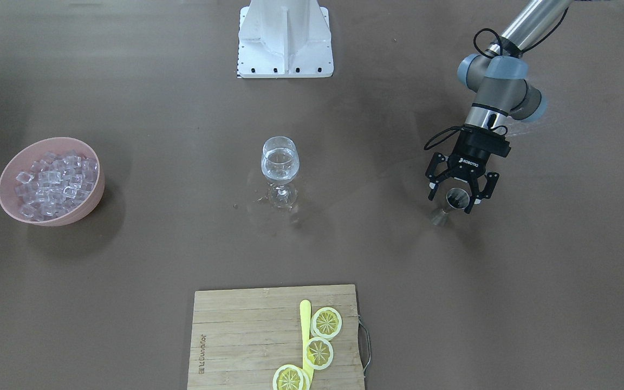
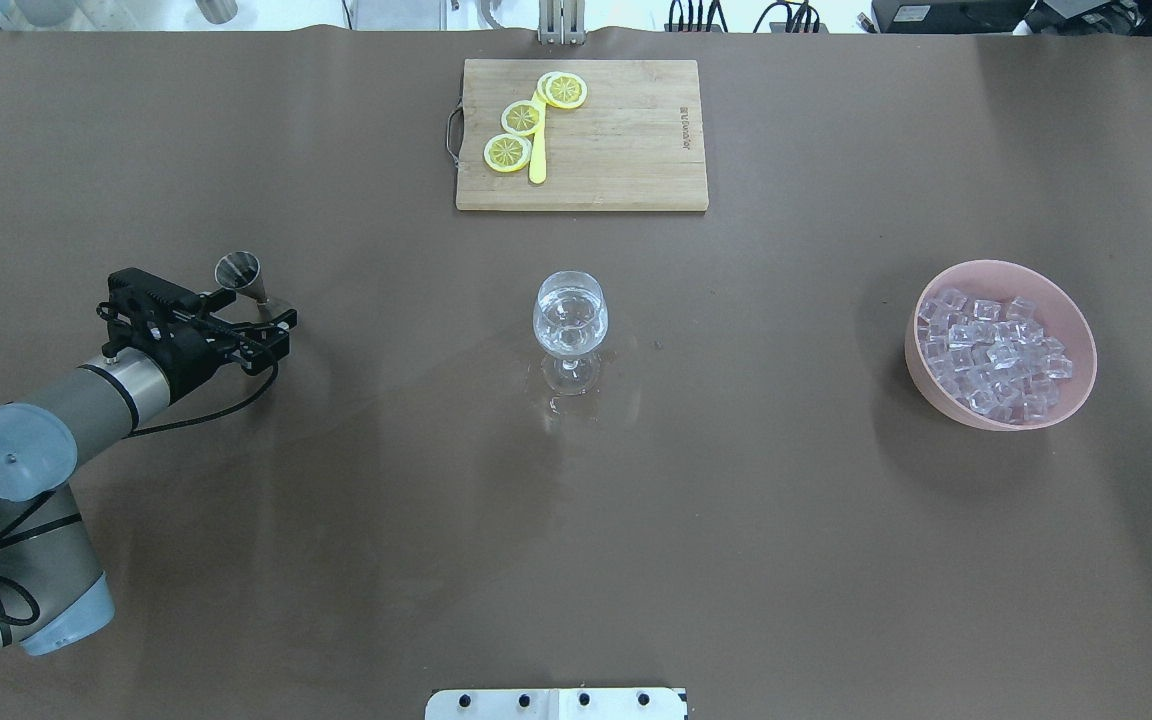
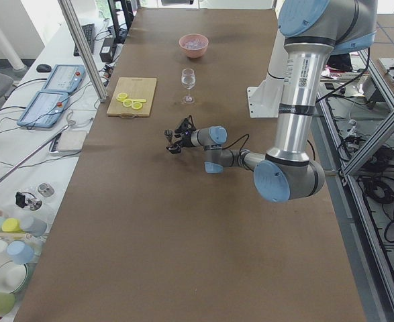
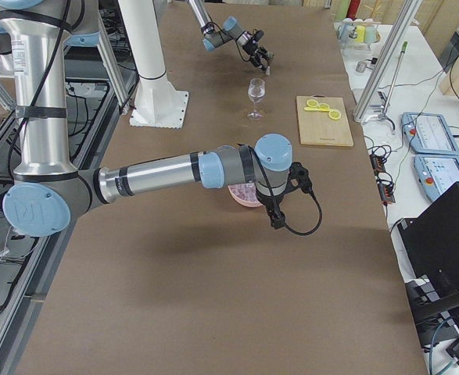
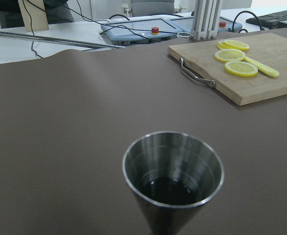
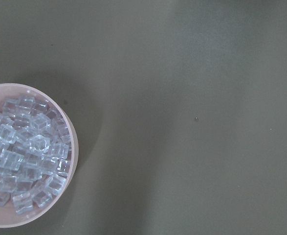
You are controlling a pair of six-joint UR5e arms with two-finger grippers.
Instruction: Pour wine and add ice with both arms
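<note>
A stemmed wine glass point(image 1: 279, 162) stands mid-table with a little clear wine point(image 2: 570, 312) in it. The ice point(image 1: 54, 181) is a heap of clear cubes in a pink bowl point(image 1: 95, 190), also in the overhead view point(image 2: 936, 395) and the right wrist view point(image 6: 75, 147). My left gripper point(image 1: 454, 201) is open, with a finger on each side of a small steel jigger point(image 2: 239, 273) that stands on the table. The jigger point(image 5: 172, 171) looks nearly empty. My right gripper point(image 4: 278, 219) hangs over the table near the bowl. It is open.
A wooden cutting board point(image 2: 626, 150) with lemon slices point(image 2: 521, 118) and a yellow knife lies at the table's far side from the robot. A few wet spots point(image 1: 260, 200) lie around the glass's foot. The white base block point(image 1: 285, 40) stands at the robot's edge.
</note>
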